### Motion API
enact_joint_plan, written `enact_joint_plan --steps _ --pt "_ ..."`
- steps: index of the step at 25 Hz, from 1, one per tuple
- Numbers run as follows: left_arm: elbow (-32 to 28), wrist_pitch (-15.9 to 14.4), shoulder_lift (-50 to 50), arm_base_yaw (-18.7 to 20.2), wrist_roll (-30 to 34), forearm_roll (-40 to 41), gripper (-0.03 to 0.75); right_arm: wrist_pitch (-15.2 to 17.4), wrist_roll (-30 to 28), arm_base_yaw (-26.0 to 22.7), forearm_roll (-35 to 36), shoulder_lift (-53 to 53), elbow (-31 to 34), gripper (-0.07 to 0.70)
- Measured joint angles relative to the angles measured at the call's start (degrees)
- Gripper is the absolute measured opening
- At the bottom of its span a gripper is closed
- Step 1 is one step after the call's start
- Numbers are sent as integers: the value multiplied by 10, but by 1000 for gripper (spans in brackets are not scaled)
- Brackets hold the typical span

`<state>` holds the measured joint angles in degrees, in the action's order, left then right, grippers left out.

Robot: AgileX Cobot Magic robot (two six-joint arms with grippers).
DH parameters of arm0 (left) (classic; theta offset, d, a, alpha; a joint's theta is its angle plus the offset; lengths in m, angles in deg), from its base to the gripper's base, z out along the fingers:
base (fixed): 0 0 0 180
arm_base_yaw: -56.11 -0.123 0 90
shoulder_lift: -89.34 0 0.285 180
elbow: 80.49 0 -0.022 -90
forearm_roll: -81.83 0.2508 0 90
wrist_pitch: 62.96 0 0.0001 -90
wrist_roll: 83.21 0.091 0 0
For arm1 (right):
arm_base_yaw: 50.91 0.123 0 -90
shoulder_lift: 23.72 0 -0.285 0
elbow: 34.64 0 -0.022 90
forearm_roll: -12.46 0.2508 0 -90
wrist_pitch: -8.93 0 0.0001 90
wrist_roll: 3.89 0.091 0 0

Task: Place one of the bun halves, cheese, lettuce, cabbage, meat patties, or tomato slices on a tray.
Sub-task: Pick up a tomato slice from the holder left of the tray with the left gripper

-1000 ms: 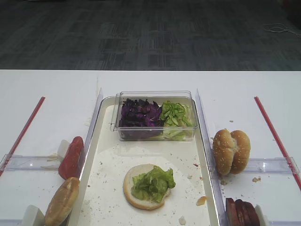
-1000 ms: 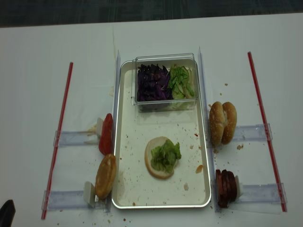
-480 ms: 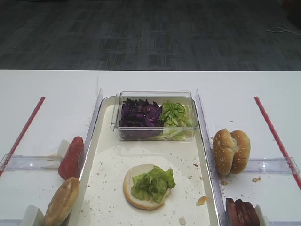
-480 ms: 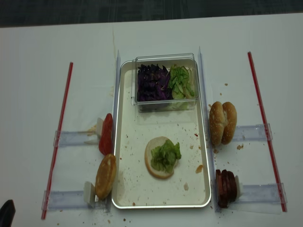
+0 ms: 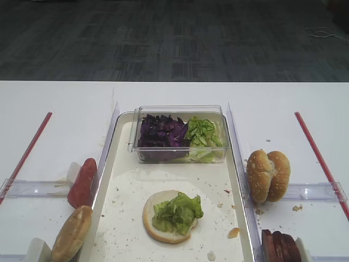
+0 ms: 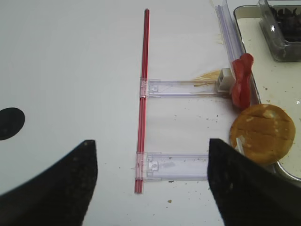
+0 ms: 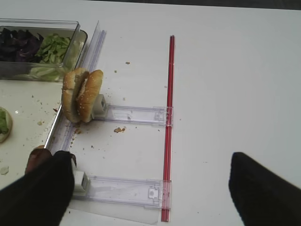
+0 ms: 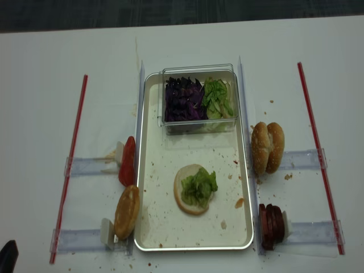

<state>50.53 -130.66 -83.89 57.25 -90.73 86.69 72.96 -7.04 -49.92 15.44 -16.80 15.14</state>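
The large cream-white rectangular tray (image 8: 149, 170) with its raised rim is lying in the middle of the white table (image 8: 40, 85), strewn with crumbs. On its bare floor a round bun half (image 8: 187, 199) is lying cut face up, and a clump of light green crinkled lettuce (image 8: 199, 186) is sitting on it, overhanging its right edge. At the far end of the tray a small clear plastic box (image 8: 199, 98) is holding dark purple shredded cabbage (image 8: 183, 99) on the left and chopped green lettuce strips (image 8: 218, 98) on the right.

Left of the tray, bright red tomato slices (image 8: 128, 161) are standing on edge against a clear plastic holder (image 6: 183, 87), and nearer the camera a single golden-brown bun half (image 6: 261, 133) is leaning on edge just beside the tray rim. Right of the tray, two sesame-seeded bun halves (image 7: 83, 95) are standing on edge together, and the dark reddish-brown meat patties (image 8: 271, 226) are stacked on edge near the tray's near right corner. A thin red strip (image 8: 70, 159) is running along each outer side of the table.

The left gripper (image 6: 153, 188) is hovering over the table left of the tray — its two dark fingers (image 6: 244, 188) are standing wide apart with nothing between them. The right gripper (image 7: 150, 183) is hanging above the table to the right of the tray, likewise spread wide and empty — its left finger is hiding most of the patties in the wrist view.
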Motion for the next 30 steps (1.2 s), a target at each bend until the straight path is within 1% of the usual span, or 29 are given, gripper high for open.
enact_joint_plan --steps 5,7,9,10,11,16,20,26,30 --pt "0 -1 2 0 0 0 490 0 0 0 0 0 0 689" --pt "0 -1 29 0 0 0 490 0 0 0 0 0 0 690" --pt "0 -1 79 0 0 0 490 0 0 0 0 0 0 689" --pt "0 -1 132 0 0 0 490 0 0 0 0 0 0 689" --pt "0 -1 132 0 0 0 490 0 0 0 0 0 0 689" --pt "0 2 273 0 0 0 490 0 0 0 0 0 0 689" --pt "0 9 366 0 0 0 491 0 0 0 0 0 0 689" --pt "0 16 477 0 0 0 491 0 -1 0 0 0 0 689" --pt "0 19 528 0 3 0 491 1 -1 0 0 0 0 689"
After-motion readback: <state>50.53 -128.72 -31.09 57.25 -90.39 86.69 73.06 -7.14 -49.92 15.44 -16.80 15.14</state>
